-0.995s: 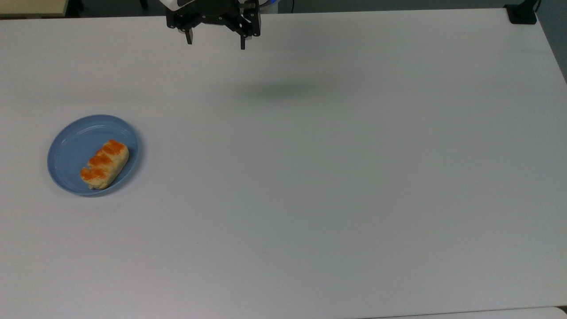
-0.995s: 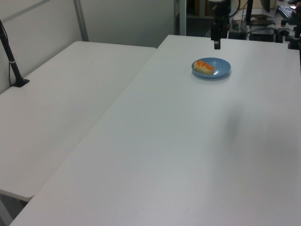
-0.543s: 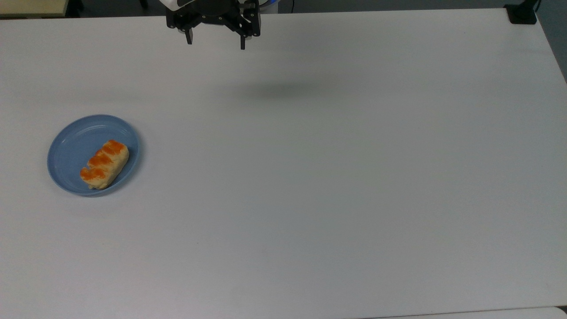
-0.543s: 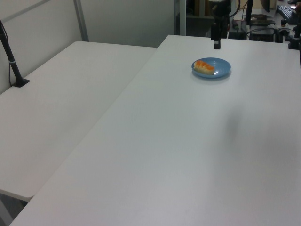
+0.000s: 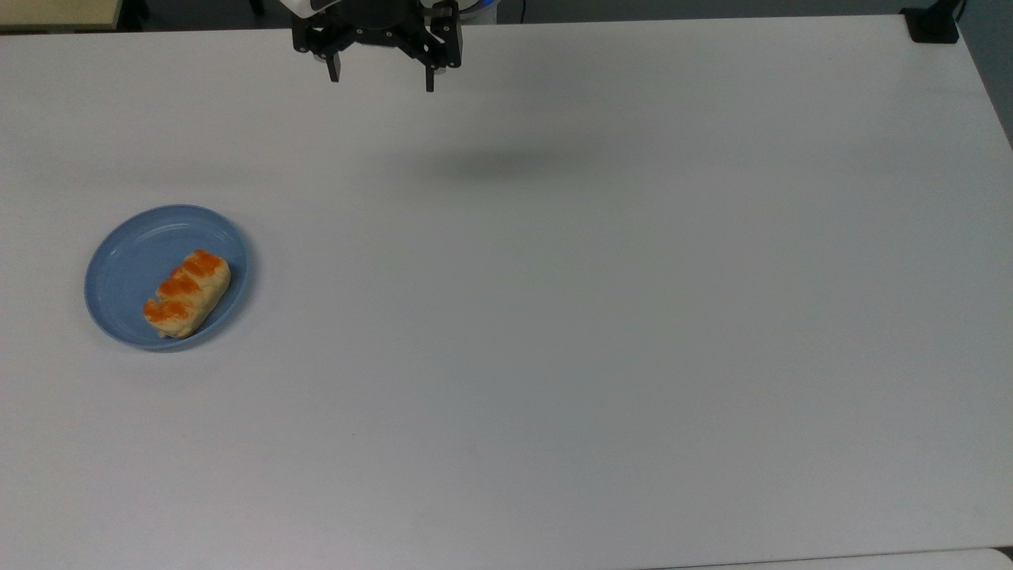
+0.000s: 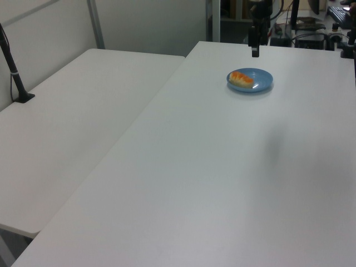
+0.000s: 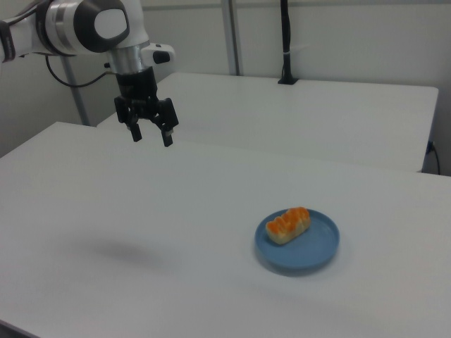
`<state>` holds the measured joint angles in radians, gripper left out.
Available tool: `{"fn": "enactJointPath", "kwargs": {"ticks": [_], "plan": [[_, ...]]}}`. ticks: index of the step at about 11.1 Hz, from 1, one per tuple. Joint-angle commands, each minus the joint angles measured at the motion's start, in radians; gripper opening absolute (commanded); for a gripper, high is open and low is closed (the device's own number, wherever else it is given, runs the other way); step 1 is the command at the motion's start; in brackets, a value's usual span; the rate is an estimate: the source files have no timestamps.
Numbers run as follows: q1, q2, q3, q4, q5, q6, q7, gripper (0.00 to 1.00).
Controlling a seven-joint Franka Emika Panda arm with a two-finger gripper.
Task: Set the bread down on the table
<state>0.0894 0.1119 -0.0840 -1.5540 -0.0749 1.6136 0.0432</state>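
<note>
Nothing much has changed: my gripper (image 5: pixel 381 77) hangs wide open, barely moved. I haven't touched the bread (image 5: pixel 187 294) on its plate (image 5: pixel 119 261) yet.

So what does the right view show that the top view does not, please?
Right view alone: the arm's white and grey joints above the tool, and a black pole on a second table behind. Top view alone: a black clamp at the table's far corner. Both: the bread lying on the blue plate, and the open tool hanging apart from them.

White table (image 5: pixel 601 332) — blue plate (image 5: pixel 127 261) on top.
</note>
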Motion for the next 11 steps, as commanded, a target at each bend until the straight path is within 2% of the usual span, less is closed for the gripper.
{"fn": "enactJointPath", "kwargs": {"ticks": [1,4,5,8,11], "plan": [[-0.045,0.003,-0.023,-0.026,0.018,0.133,-0.016,1.00],[-0.091,0.116,-0.126,-0.026,0.018,0.329,-0.080,1.00],[-0.118,0.167,-0.140,-0.026,0.020,0.401,-0.078,1.00],[-0.180,0.288,-0.157,-0.026,0.020,0.553,-0.078,1.00],[-0.204,0.371,-0.157,-0.037,0.020,0.692,-0.063,1.00]]}}
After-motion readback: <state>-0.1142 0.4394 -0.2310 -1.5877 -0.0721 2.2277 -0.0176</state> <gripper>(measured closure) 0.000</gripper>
